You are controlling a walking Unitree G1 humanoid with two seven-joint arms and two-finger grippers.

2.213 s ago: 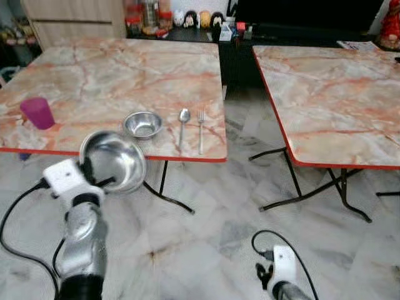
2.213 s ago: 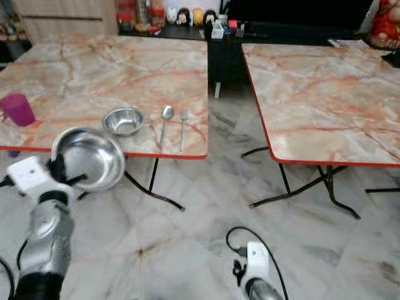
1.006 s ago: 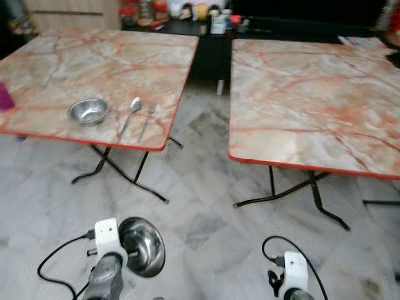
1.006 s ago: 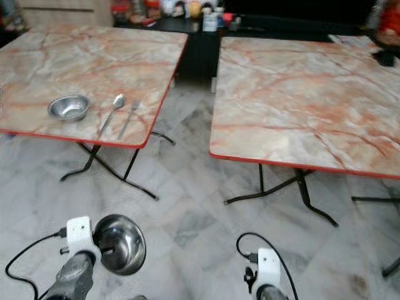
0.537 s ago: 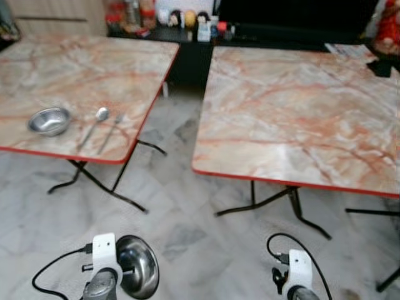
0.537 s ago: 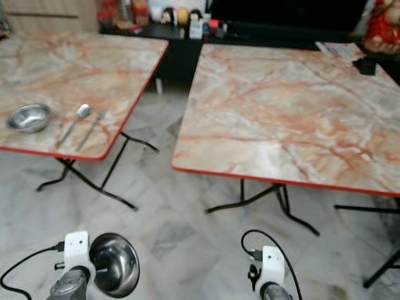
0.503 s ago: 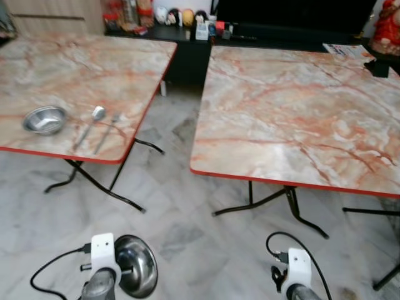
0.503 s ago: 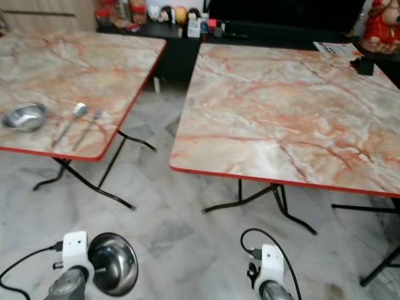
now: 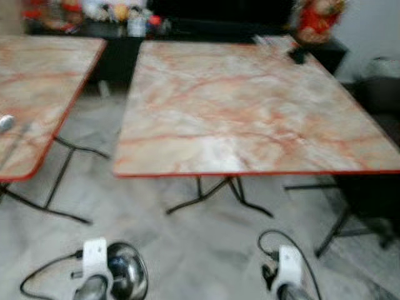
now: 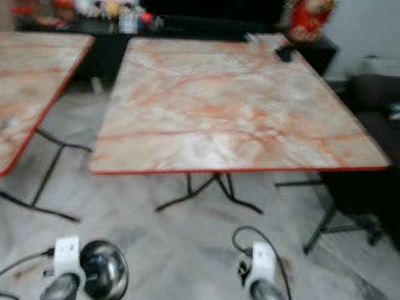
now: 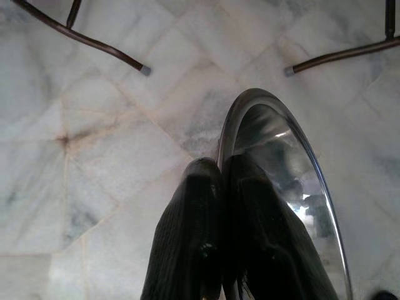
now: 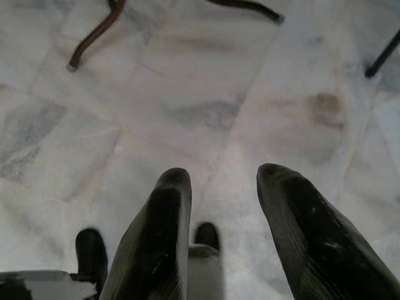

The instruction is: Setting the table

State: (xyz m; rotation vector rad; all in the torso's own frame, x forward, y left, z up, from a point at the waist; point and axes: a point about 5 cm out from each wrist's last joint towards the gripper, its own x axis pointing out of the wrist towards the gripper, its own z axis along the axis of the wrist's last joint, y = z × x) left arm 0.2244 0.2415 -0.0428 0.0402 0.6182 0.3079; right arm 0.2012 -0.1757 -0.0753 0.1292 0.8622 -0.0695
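Note:
A shiny steel bowl (image 9: 129, 279) hangs low over the floor at the bottom left, with my left gripper (image 11: 219, 170) shut on its rim (image 11: 275, 119). One finger is inside the bowl and one outside. My right gripper (image 12: 219, 184) hangs low at the bottom right, open with nothing between its fingers, and its white wrist (image 9: 288, 267) is in the eye views. Ahead stands a marble-patterned table with a red edge (image 9: 237, 106), its top bare. A second table of the same kind (image 9: 37, 81) is at the left, with a blurred spoon (image 9: 5, 122) near its edge.
Black folding legs (image 9: 206, 195) stand under the middle table above a pale marble floor (image 9: 187, 250). A dark sideboard (image 9: 187, 25) with figurines runs along the back, with a red figure (image 9: 315, 17) on it. Dark furniture (image 9: 375, 137) stands at the right.
The camera has swung to the right, so the bare table is now in the middle and the left table has slid mostly out of view. The bowl stays in my left gripper.

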